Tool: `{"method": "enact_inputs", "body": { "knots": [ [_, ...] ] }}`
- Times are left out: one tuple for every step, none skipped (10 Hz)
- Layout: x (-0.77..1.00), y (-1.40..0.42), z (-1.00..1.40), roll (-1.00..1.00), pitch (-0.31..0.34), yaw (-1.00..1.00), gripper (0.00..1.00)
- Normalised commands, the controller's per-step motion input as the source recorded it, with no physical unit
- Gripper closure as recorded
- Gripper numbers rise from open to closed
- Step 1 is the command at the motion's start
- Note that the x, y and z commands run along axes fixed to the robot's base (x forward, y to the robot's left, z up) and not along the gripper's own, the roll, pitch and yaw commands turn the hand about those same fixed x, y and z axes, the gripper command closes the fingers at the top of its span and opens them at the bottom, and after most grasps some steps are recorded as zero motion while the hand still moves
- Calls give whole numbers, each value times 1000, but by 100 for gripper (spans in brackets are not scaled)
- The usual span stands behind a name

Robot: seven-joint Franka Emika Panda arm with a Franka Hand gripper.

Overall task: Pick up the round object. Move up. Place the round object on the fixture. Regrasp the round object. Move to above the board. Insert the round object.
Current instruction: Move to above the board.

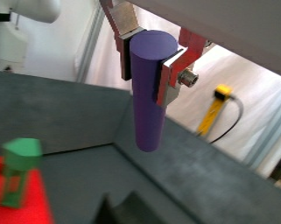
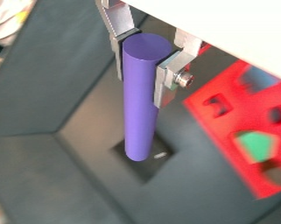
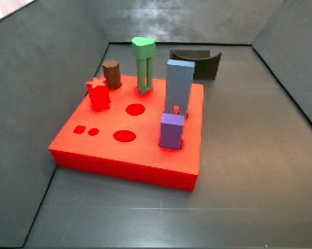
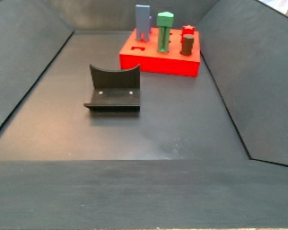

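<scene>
Tool [image 2: 147,58] clenched on the round object [image 2: 139,101] near its top end, peg hanging long-axis tilted. Fixture [image 2: 146,159] sits approx straight below peg's free end in a wrist view; board [image 2: 242,118] off to the side. Tool not visible in side views.

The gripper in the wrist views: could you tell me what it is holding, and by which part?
The gripper holds the round object, a purple cylinder, clamped near its upper end between the silver fingers.
</scene>
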Motion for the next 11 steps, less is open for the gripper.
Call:
{"method": "enact_inputs", "body": {
  "knots": [
    [-1000,-671,88,-1000,-157,-70,100],
    [-1000,-638,73,-1000,-167,-75,100],
    [-1000,-622,63,-1000,-167,-78,100],
    [-919,-525,76,-1000,-175,-89,100],
    [-639,-325,36,-1000,-181,-97,100],
    [-305,-110,9,-1000,-173,-100,100],
    [-165,-56,2,-1000,-140,-106,100],
    [-100,-33,4,-803,-98,-87,100],
    [-70,-19,-1,-561,-71,-61,100],
    [-49,-3,-1,-331,-48,-31,100],
    [-41,5,2,-228,-36,-24,100]
  ]
}}
